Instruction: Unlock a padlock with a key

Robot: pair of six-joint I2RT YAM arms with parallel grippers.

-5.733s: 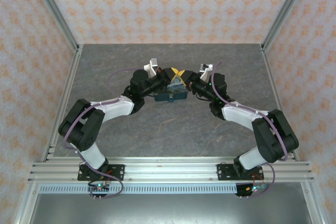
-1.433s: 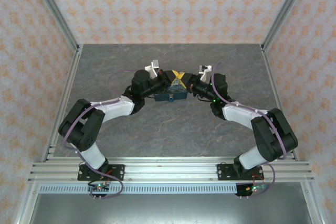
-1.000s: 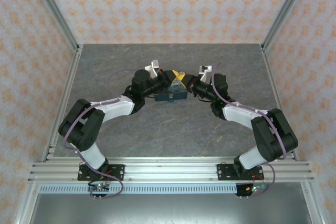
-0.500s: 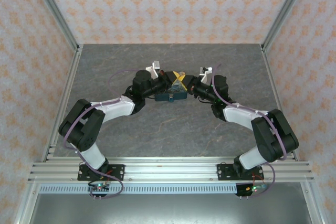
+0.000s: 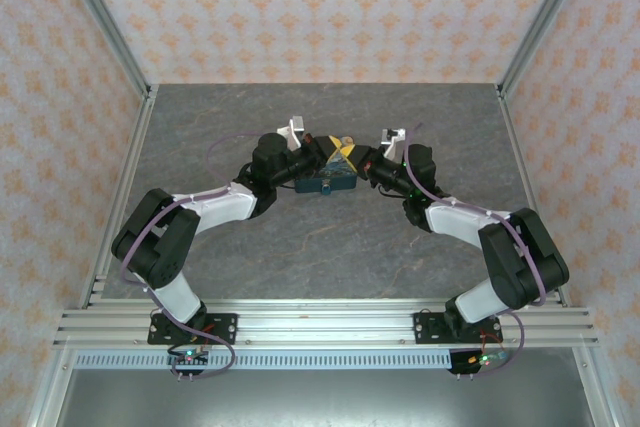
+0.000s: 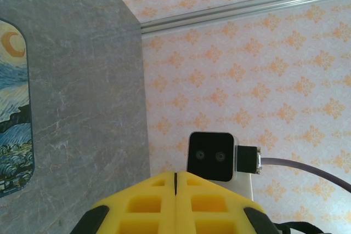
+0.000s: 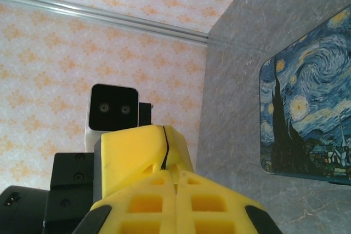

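padlock: I can't tell where it lies relative to either claw. It's too small to resolve from the top view, and if it's at the fingertips, they hide it.

left claw (image 6: 175, 182): yellow fingers (image 6: 137, 206) pressed flat together, just a hairline seam between them. I see nothing in the pinch.

right claw (image 7: 175, 184): same. Fingers closed tight on each other, thin seam, nothing visible between them.

Geometry: the two claws point at each other, tip to tip, in the middle of the table (image 5: 330, 247). I can't tell whether the tips are touching or just apart. From the right wrist view, the left claw's closed yellow tips sit just above my own fingers, with the left cam (image 7: 112, 108) right behind them. From the left wrist view, the right cam (image 6: 211, 157) sits just beyond my tips.

box (image 5: 325, 185): dark blue with a swirl print, rounded corners, lying flat on the grey table. In the top view it's on the near side of the point where the tips meet, between the two wrists. I can't tell how high the tips are above it. In the wrist views it's off to one side of each claw, and neither claw touches it.

Both arms bow outward from their bases.
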